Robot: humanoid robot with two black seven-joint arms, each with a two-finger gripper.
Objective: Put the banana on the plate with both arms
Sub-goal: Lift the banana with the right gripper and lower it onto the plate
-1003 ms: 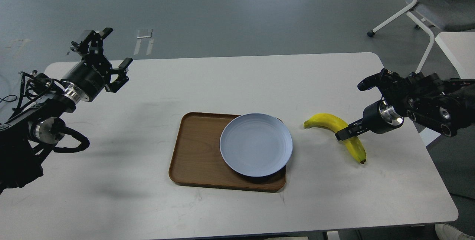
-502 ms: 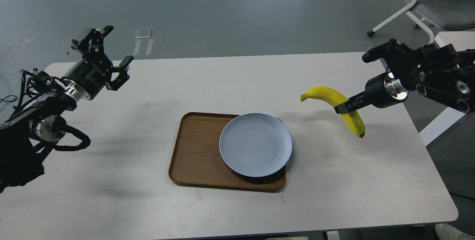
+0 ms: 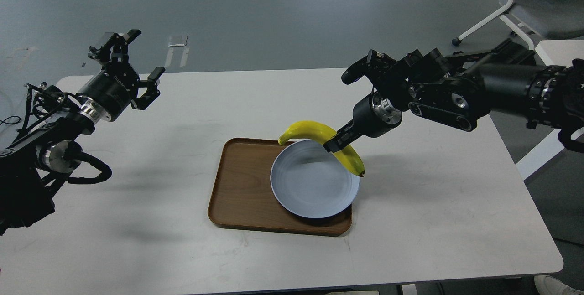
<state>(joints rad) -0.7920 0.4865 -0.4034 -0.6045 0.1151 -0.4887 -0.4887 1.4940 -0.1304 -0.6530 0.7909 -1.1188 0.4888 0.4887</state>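
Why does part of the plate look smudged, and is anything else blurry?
Head view: the smudge on the plate is the shadow under the banana, held by the right gripper; the table shows soft shadows too. Everything looks sharp; no strong glare.

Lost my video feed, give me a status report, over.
Right gripper shut on curved yellow banana, above the round pale blue plate. Left gripper open, empty. Nothing in the way.

Banana is carried from table to above plate

The banana [image 3: 319, 137], lifted off the table [image 3: 456, 222] a second ago, is now held by the right gripper [image 3: 335, 143] over the far rim of the plate [image 3: 310, 185], the right arm being swung leftward.
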